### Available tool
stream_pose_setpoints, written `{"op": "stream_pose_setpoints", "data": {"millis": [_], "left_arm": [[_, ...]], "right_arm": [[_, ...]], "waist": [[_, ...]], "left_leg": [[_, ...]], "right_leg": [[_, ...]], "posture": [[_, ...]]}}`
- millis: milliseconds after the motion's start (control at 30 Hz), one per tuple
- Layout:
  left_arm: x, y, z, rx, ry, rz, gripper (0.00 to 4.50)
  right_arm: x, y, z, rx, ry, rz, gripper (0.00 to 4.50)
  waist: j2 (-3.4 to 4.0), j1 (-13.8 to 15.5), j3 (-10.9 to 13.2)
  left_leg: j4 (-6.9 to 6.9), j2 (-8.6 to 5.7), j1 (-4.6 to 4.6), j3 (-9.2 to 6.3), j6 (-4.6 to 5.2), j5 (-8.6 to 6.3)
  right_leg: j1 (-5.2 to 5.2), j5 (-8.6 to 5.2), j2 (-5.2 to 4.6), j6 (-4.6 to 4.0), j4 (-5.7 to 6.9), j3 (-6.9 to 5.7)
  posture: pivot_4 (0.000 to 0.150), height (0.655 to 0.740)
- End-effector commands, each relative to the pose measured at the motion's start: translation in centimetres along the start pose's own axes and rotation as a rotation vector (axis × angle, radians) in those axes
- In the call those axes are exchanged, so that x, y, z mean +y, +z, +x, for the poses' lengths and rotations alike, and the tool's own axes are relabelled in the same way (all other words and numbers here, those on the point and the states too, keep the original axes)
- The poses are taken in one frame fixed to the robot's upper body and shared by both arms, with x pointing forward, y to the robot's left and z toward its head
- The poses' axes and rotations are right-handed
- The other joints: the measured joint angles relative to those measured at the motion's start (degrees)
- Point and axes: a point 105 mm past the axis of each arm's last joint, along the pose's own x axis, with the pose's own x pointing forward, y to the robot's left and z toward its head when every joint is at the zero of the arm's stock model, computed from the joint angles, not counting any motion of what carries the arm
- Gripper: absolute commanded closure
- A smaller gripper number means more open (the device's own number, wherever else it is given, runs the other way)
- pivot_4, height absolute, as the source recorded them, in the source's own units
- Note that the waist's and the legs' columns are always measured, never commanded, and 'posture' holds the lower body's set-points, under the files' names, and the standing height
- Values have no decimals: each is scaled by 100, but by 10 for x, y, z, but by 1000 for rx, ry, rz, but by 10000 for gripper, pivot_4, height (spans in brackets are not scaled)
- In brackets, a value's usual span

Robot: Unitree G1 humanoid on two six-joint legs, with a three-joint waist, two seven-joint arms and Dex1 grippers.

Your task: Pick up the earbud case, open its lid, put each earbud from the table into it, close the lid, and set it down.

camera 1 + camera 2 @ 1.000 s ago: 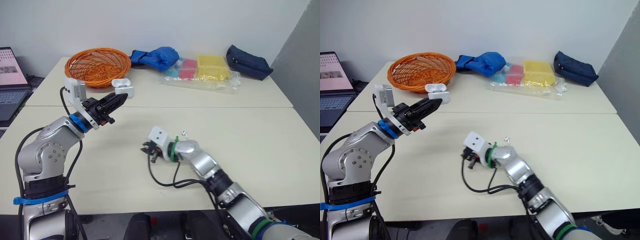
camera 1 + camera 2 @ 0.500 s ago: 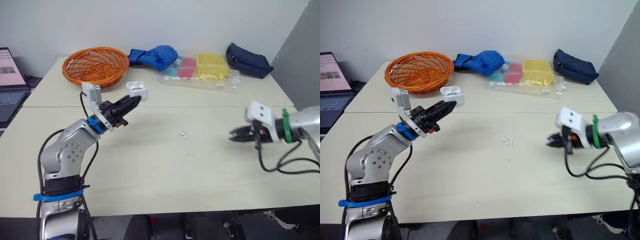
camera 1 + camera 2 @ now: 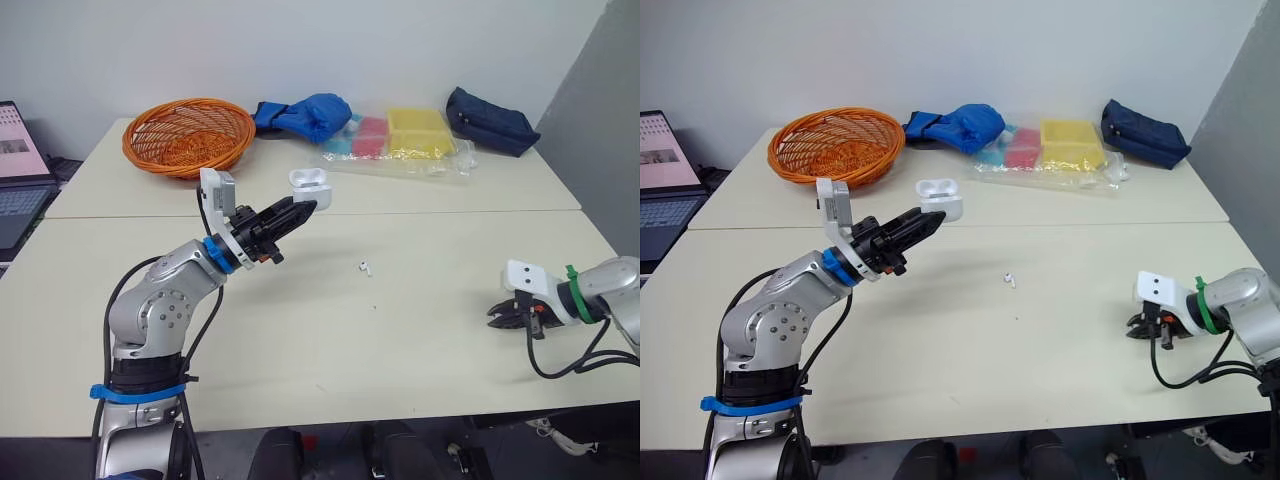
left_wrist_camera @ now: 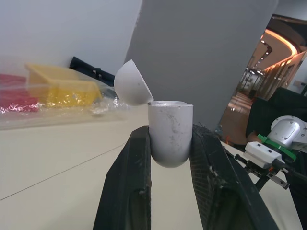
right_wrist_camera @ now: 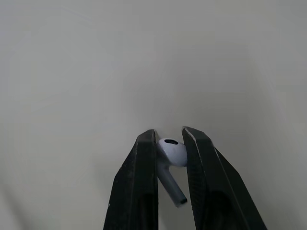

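Earbud case lid open, clamped in left gripper; right gripper pinches one earbud; I see other earbud at middle of tabletop. Insertions, closing, set-down left to do.

Pale table holds basket, earbud, packet, pouch.

Probable earbud lies on table, right of case.

Left arm: elbow bent, forearm angled up and forward. Left gripper raised, jaws clamped on case. Right arm: low, forearm pointing inward. Right gripper jaws pinching earbud.
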Motion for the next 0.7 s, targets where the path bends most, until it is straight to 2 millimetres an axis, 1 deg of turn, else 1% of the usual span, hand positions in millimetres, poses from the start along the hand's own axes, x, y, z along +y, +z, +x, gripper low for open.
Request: {"op": "stream_pose_setpoints", "data": {"millis": [33,100,200,233,267,333,400,433,533,633,700], "left_arm": [[-10,17,3,-63,-9,143,37580],[-10,18,3,-69,8,203,37580],[-9,12,-4,-65,57,267,37580],[-8,6,-8,-64,91,279,37580],[-10,-4,-13,-51,116,292,37580],[-15,-17,-19,-34,138,302,37580],[-22,-24,-22,-41,144,299,37580],[-24,-25,-23,-51,147,294,37580],[-16,-27,-28,-85,233,287,37580],[-16,-26,-31,-88,244,314,37580],[-15,-25,-32,-91,254,319,37580]], "right_arm": [[-1,-3,-10,19,-2,1,40738],[0,-3,-10,14,1,10,40738],[3,-2,-11,-2,7,26,40738],[4,-2,-11,-8,5,30,40738],[3,-3,-11,-7,1,36,40738],[3,-5,-12,0,-4,37,40738],[4,-6,-13,5,-1,35,40738],[5,-6,-12,5,1,34,40738],[6,-7,-10,14,13,20,40738],[8,-10,-10,27,22,18,40738],[8,-14,-10,41,22,17,40738]], "waist": [[0,-3,0],[0,-3,0],[1,-3,-1],[1,-3,-1],[2,-5,-1],[2,-2,-1],[1,8,-1],[1,9,0],[1,27,-1],[1,19,-1],[1,18,-1]], "left_leg": [[0,0,0,0,0,0],[-1,2,2,-1,0,0],[-1,1,2,-1,0,0],[-1,1,5,1,0,0],[-2,1,6,2,0,0],[-4,2,11,2,-1,0],[-3,2,10,4,-1,0],[0,2,10,3,-1,0],[6,0,13,2,0,0],[5,-1,44,2,0,0],[5,-1,47,2,-1,0]], "right_leg": [[0,0,1,0,0,0],[0,0,3,-1,0,2],[2,0,2,0,1,2],[4,0,1,-1,1,5],[4,0,0,0,0,6],[6,0,-2,-1,-2,13],[7,0,-3,-1,-2,8],[8,0,-3,-2,-1,5],[15,-15,-5,-34,0,5],[48,-16,-6,-35,-5,6],[51,-17,-6,-36,-6,5]], "posture": [[1500,7400],[1500,7400],[1500,7400],[1500,7400],[1500,7400],[1500,7400],[1500,7400],[1500,7400],[1500,7400],[1500,7400],[1500,7400]]}}
